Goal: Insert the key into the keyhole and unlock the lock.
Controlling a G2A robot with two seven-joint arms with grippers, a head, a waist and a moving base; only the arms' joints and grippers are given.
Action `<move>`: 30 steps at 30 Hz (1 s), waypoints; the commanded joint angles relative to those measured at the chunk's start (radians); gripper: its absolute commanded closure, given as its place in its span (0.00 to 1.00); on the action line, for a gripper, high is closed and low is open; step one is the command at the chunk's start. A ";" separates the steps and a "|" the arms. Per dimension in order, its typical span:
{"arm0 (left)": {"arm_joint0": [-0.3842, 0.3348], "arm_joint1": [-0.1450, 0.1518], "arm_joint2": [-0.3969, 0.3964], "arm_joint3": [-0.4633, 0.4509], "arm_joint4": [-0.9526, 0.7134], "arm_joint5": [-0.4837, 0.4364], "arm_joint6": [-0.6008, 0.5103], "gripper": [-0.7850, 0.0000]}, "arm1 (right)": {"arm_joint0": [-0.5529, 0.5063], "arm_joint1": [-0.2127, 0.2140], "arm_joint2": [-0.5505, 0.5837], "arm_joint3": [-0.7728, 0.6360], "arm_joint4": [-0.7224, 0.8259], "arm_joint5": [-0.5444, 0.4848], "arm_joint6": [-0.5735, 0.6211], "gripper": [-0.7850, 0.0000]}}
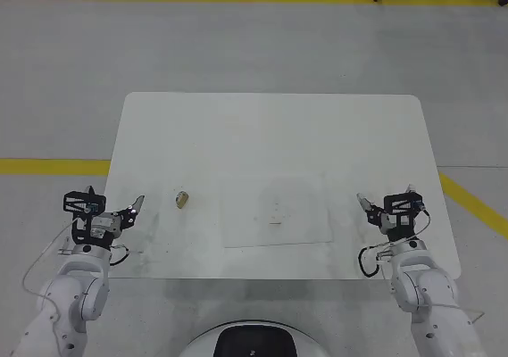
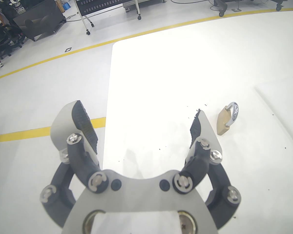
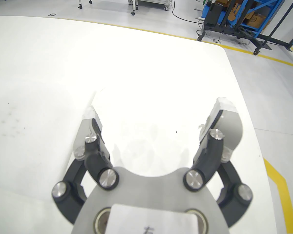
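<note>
A small brass padlock (image 1: 181,198) with a silver shackle lies on its side on the white table (image 1: 271,134), left of the middle. In the left wrist view the padlock (image 2: 223,122) rests just beyond one fingertip. My left gripper (image 1: 120,210) (image 2: 138,109) is open and holds nothing. It hangs over the table's left edge, one finger above the floor and one above the table. My right gripper (image 1: 386,198) (image 3: 156,105) is open too, with nothing in it, over the table near its right edge. I cannot make out a key.
A thin white sheet (image 1: 276,210) with faint marks lies flat at the table's middle front; its corner (image 2: 271,105) shows past the padlock. Yellow floor tape (image 1: 30,166) runs beside the table. Carts and racks stand far off on the floor.
</note>
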 commanded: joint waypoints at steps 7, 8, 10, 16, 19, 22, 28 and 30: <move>0.000 0.000 0.000 0.000 0.000 0.000 0.000 0.00 | 0.033 -0.004 -0.121 -0.028 -0.187 -0.039 0.035 0.00; 0.000 0.000 0.000 0.000 0.000 0.000 0.000 0.00 | 0.042 -0.005 -0.149 -0.026 -0.209 -0.052 0.045 0.00; 0.000 0.000 0.000 0.000 0.000 0.000 0.000 0.00 | 0.065 -0.007 -0.197 -0.015 -0.241 -0.107 0.066 0.00; 0.000 0.000 0.000 0.000 0.000 0.000 0.000 0.00 | 0.125 0.002 -0.277 0.028 -0.322 -0.381 0.102 0.00; 0.000 0.000 0.000 0.000 0.000 0.000 0.000 0.00 | 0.162 0.007 -0.304 0.047 -0.336 -0.531 0.130 0.00; 0.000 0.000 0.000 0.000 0.000 0.000 0.000 0.00 | 0.205 0.008 -0.325 0.069 -0.312 -0.628 0.143 0.00; 0.000 0.000 0.000 0.000 0.000 0.000 0.000 0.00 | 0.262 0.002 -0.384 0.065 -0.290 -0.672 0.198 0.41; 0.000 0.000 0.000 0.000 0.000 0.000 0.000 0.00 | 0.280 0.000 -0.406 0.061 -0.302 -0.667 0.225 0.49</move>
